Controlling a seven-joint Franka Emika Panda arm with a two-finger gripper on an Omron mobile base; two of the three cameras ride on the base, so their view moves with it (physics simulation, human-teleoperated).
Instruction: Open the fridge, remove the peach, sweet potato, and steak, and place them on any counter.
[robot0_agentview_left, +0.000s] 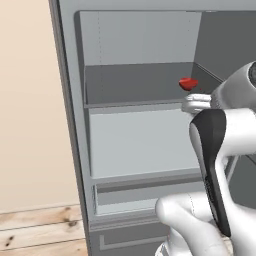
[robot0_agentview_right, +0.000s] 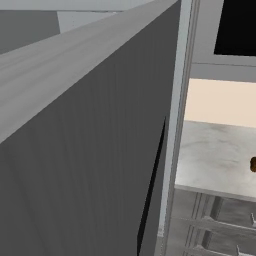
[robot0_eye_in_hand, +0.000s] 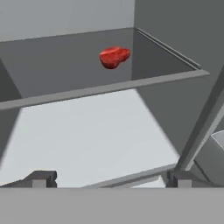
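Observation:
The fridge stands open, its light grey inside and shelves showing. The steak, a small bright red slab, lies at the right end of an upper shelf. In the hand view the steak sits ahead and above on that shelf. My gripper is open, short of the shelf's front edge and below it, with nothing between its fingertips. The fridge's dark door swings out at the right. A dark brown sweet potato lies on the counter, cut by the frame edge. The peach is out of view.
A lower shelf and a bottom drawer sit under the steak's shelf. The black-windowed microwave hangs above the counter, with grey drawers below it. Wooden floor and a beige wall lie left of the fridge.

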